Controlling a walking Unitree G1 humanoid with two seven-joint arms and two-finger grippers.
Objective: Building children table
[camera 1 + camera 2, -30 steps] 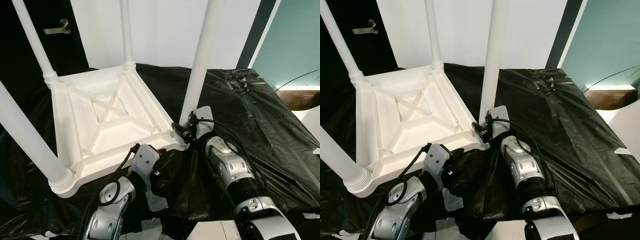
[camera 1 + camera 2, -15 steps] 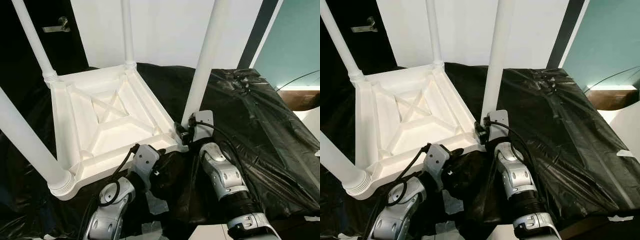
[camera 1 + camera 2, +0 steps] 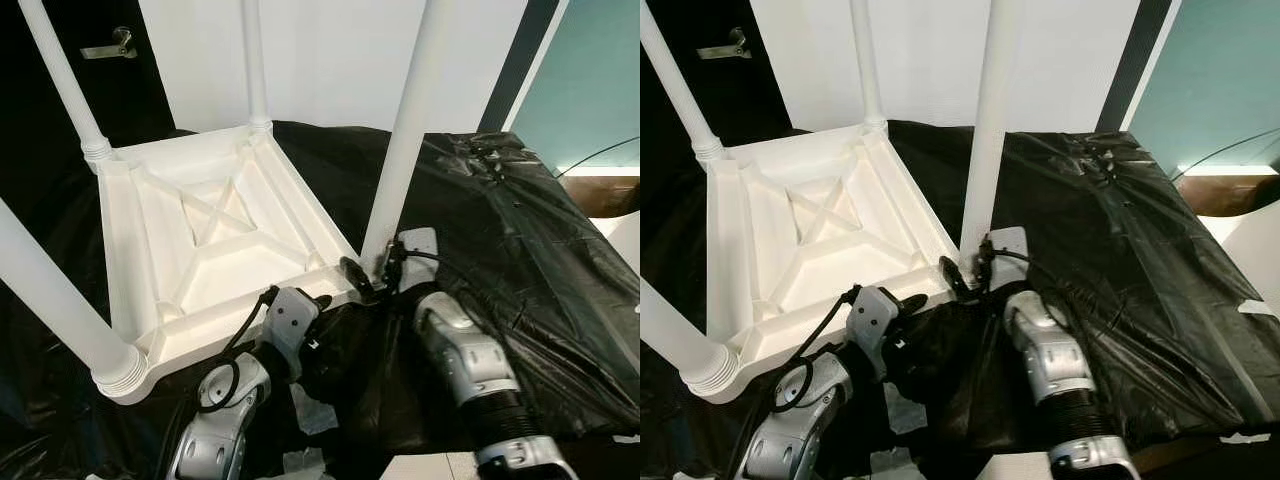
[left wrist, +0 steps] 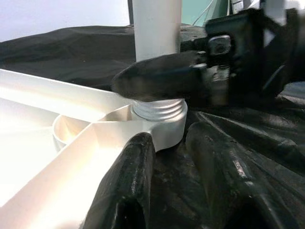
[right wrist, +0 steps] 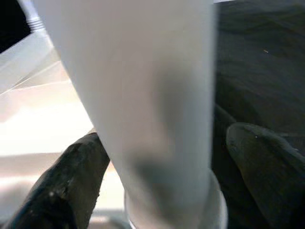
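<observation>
The right hand (image 3: 368,278) sits at the foot of the near-right leg (image 3: 405,130) of the upturned children's table (image 3: 215,250), its two black fingers (image 5: 71,181) straddling the white tube just above the ribbed collar. In the right wrist view one finger lies against the leg on one side while the other stands a little off it on the other side, so the hand brackets the leg without clearly clamping it. The right forearm runs from the near edge of the scene up and leftward to that corner, its wrist bent toward the leg and its cable looping over the top.

The left hand (image 4: 176,176) lies low on the near side of the same corner, fingers spread apart and pointing at the collar, holding nothing. One finger rests over the table's white rim; the other lies on the black plastic sheet (image 3: 520,240) just beside the corner socket. The left forearm rises from the bottom of the scene, elbow low, angled up and rightward.

The table lies upside down on the sheet-covered worktop, ribbed underside up, its four white legs standing upward. Beyond it stand a white wall (image 3: 330,50) and a dark door with a lever handle (image 3: 105,45) at far left.
</observation>
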